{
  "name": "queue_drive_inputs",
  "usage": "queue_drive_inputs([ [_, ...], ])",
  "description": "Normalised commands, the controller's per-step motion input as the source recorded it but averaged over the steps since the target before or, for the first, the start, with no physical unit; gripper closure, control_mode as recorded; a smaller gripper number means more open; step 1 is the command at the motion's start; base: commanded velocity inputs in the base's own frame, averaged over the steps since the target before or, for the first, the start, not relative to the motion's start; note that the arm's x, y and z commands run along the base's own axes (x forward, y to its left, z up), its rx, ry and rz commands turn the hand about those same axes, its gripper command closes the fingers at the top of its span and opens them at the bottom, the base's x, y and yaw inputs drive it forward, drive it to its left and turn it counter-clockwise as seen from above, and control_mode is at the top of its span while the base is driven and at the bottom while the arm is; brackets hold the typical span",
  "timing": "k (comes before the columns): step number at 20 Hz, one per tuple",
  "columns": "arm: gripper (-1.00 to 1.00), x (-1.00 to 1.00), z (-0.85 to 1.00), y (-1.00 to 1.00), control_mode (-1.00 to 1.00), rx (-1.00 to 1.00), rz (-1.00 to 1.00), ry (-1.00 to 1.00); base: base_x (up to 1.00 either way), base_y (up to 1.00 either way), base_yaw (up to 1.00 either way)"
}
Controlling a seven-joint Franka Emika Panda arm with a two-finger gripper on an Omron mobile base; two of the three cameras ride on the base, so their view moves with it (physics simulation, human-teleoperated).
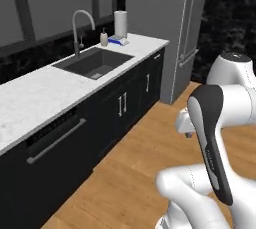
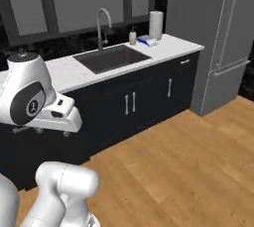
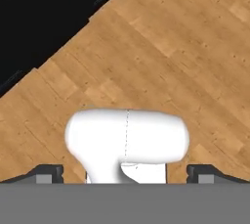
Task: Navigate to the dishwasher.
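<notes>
Your dishwasher (image 1: 52, 140) sits at the near left end of the counter (image 1: 35, 98), left of the sink (image 1: 95, 62). The gripper (image 3: 125, 175) hangs over bare floor (image 3: 171, 47), fingertips wide apart and empty. Drive in too straight and you risk the base bumping the cabinets (image 1: 122, 104), or stopping opposite the sink instead.

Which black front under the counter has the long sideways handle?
The dishwasher, left of the sink. Its silver bar runs sideways under a slotted vent strip; the cabinet doors beside it have short upright handles.
</notes>
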Motion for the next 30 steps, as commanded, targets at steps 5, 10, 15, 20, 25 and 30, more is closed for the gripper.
queue_drive_inputs([
  [5, -1.00, 0.00, 0.00, 0.00, 1.00, 0.00, 0.00, 0.00, 0.50, 0.00, 0.89],
  [10, -1.00, 0.00, 0.00, 0.00, 1.00, 0.00, 0.00, 0.00, 0.65, -0.02, 0.84],
  [15, -1.00, 0.00, 0.00, 0.00, 1.00, 0.00, 0.00, 0.00, 0.67, -0.35, 0.63],
  [20, -1.00, 0.00, 0.00, 0.00, 1.00, 0.00, 0.00, 0.00, 0.59, -0.61, 0.33],
  [25, -1.00, 0.00, 0.00, 0.00, 1.00, 0.00, 0.00, 0.00, 0.42, -0.79, 0.04],
  [30, -1.00, 0.00, 0.00, 0.00, 1.00, 0.00, 0.00, 0.00, 0.45, -0.57, 0.00],
])
